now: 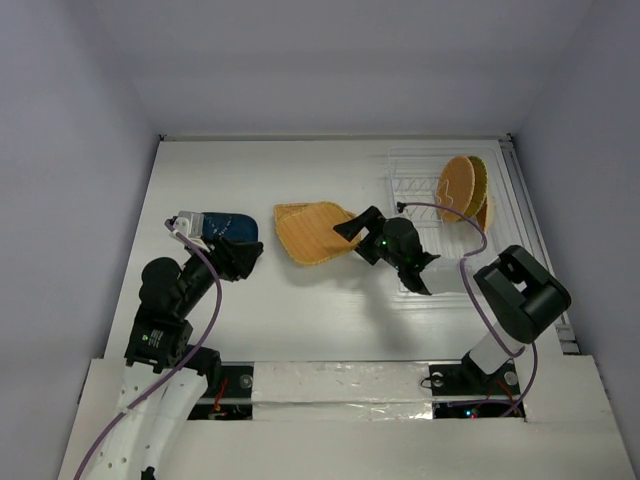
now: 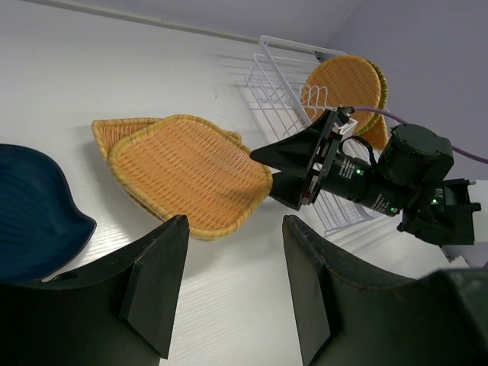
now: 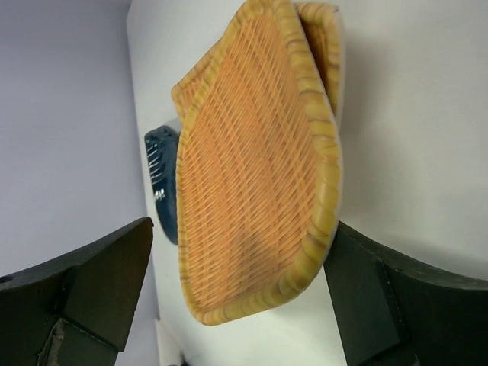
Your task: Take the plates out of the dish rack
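Two woven orange-tan plates (image 1: pixel 312 232) lie stacked on the table at the centre; the squarish one (image 2: pixel 187 171) rests on top of another (image 2: pixel 114 130). My right gripper (image 1: pixel 352 230) is open with its fingers either side of the top plate's (image 3: pixel 252 168) near rim, the right finger (image 3: pixel 366 290) close against it. A few more plates (image 1: pixel 460 185) stand upright in the white wire dish rack (image 1: pixel 425 200) at the back right, also in the left wrist view (image 2: pixel 343 84). My left gripper (image 2: pixel 232 259) is open and empty, just above the table.
A dark blue rounded object (image 1: pixel 228 225) lies at the left, just beyond my left gripper (image 1: pixel 240 255); it shows at the left edge of the left wrist view (image 2: pixel 34 213). White walls border the table at the back and both sides.
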Controlling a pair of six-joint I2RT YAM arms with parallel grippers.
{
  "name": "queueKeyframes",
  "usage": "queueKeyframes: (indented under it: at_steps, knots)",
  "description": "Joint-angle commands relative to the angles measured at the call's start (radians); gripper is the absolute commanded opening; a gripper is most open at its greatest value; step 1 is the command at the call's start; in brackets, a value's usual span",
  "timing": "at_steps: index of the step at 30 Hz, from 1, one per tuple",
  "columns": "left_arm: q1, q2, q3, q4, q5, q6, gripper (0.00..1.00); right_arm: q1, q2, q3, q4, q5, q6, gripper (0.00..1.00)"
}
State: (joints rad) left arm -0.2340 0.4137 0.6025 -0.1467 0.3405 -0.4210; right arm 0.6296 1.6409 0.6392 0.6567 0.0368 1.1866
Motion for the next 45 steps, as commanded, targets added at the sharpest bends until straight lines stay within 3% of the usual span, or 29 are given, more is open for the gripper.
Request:
queueKeyframes:
  at_steps: [1,9,19,28,31,33,34,36,37,40,41,45]
  knots:
    - [0.004,-0.009,0.002,0.055,0.014,-0.001,0.49,-0.001,-0.07,-0.013,-0.052,0.112,-0.061,0.94]
    - [0.004,-0.013,0.002,0.056,0.015,-0.001,0.49,0.051,-0.027,0.096,-0.236,0.146,-0.165,0.95]
    - [-0.005,-0.016,0.003,0.055,0.015,-0.001,0.49,0.157,-0.095,0.151,-0.429,0.357,-0.174,0.94]
    - [-0.005,-0.03,0.008,0.05,0.008,0.005,0.49,0.301,-0.099,0.165,-0.448,0.332,-0.136,0.93]
    - [-0.005,-0.035,0.008,0.049,0.003,0.005,0.49,0.338,-0.128,0.159,-0.457,0.328,-0.127,0.82]
    - [-0.005,-0.035,0.008,0.049,0.003,0.005,0.49,0.354,-0.171,0.146,-0.457,0.33,-0.153,0.68]
    - [-0.005,-0.035,0.01,0.047,0.003,0.005,0.49,0.354,-0.226,0.146,-0.463,0.324,-0.172,0.4]
    - [-0.005,-0.038,0.008,0.047,0.002,0.005,0.49,0.354,-0.291,0.163,-0.523,0.348,-0.244,0.12]
    - [-0.005,-0.036,0.006,0.047,0.0,0.005,0.48,0.354,-0.361,0.21,-0.636,0.438,-0.28,0.0]
    - [-0.005,-0.036,0.006,0.049,-0.001,0.007,0.36,0.311,-0.462,0.296,-0.861,0.634,-0.413,0.0]
    - [-0.005,-0.038,0.005,0.049,-0.001,0.007,0.29,0.224,-0.522,0.306,-0.893,0.638,-0.479,0.0]
    - [-0.005,-0.038,0.005,0.05,-0.005,0.005,0.17,-0.055,-0.638,0.319,-0.933,0.554,-0.661,0.0]
